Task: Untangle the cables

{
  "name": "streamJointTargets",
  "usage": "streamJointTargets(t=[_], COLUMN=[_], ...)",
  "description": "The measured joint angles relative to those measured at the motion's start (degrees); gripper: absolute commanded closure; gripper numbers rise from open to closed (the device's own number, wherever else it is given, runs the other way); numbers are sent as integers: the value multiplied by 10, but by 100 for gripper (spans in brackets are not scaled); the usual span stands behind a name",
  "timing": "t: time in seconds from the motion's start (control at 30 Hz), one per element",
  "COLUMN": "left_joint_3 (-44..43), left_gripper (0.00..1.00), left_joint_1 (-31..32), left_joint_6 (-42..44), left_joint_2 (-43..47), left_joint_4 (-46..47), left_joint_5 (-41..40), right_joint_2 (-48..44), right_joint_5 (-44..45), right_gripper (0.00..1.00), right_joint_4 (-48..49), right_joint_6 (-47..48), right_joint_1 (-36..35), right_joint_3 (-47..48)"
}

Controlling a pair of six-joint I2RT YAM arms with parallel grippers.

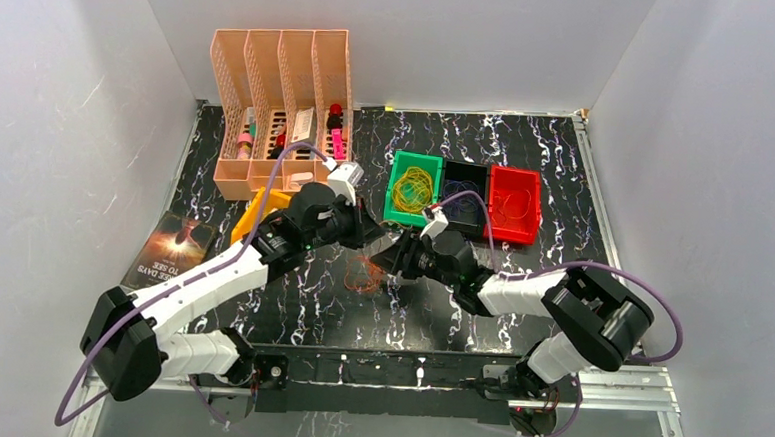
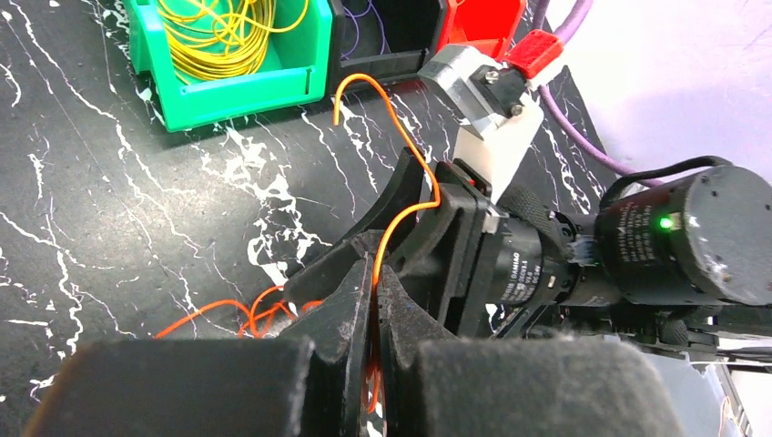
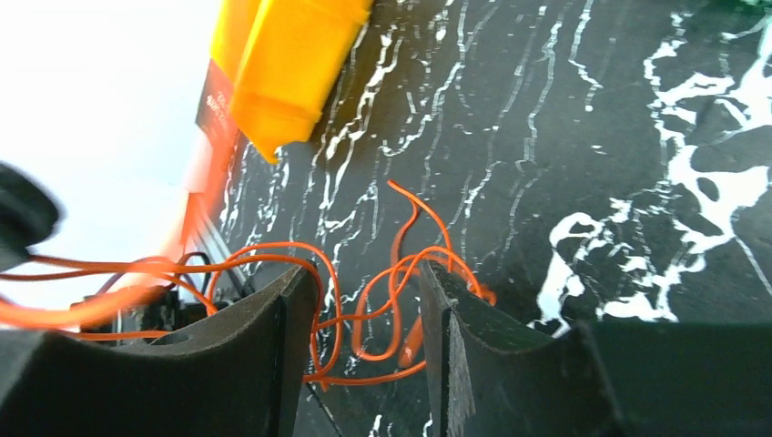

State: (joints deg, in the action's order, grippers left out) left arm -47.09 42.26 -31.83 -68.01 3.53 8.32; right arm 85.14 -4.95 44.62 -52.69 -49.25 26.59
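An orange-red cable tangle (image 1: pixel 362 275) lies on the black marbled table between the two grippers. My left gripper (image 2: pixel 375 261) is shut on one orange strand, which rises from its jaws and arches toward the bins; more orange loops (image 2: pixel 264 309) lie on the table beside it. In the top view the left gripper (image 1: pixel 373 236) sits just above the tangle. My right gripper (image 3: pixel 366 269) is open, its fingers either side of the orange loops (image 3: pixel 398 273) low over the table; it also shows in the top view (image 1: pixel 389 261). Yellow cables (image 1: pixel 412 188) lie in a green bin, blue-purple ones (image 1: pixel 464 205) in a black bin.
The green bin (image 1: pixel 394 215), black bin (image 1: pixel 448 174) and red bin (image 1: pixel 514 205) stand in a row behind the grippers. A peach slotted organizer (image 1: pixel 279 103) stands at the back left, a yellow piece (image 1: pixel 262 212) in front of it, and a dark book (image 1: pixel 172 249) at the left.
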Motion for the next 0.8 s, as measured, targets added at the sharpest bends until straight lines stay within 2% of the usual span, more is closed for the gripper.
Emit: streamJointTargets(t=[0.17,0.6,0.67,0.8], left_joint_3=[-19,-142,-156,-181], left_gripper=[100,100,100,100], left_joint_1=[0,0,0,0], left_joint_6=[3,42,49,61], left_joint_2=[21,53,53,53], left_joint_4=[-31,-102,-114,-135], left_joint_5=[-17,-77,-85,-94], right_joint_2=[2,1,-3,-37], right_joint_5=[38,99,103,106], right_gripper=[51,58,55,43], right_joint_4=[-28,-123,-131,-130], right_joint_6=[3,38,45,71], right_joint_1=[0,0,0,0], right_joint_3=[0,0,-2,-22])
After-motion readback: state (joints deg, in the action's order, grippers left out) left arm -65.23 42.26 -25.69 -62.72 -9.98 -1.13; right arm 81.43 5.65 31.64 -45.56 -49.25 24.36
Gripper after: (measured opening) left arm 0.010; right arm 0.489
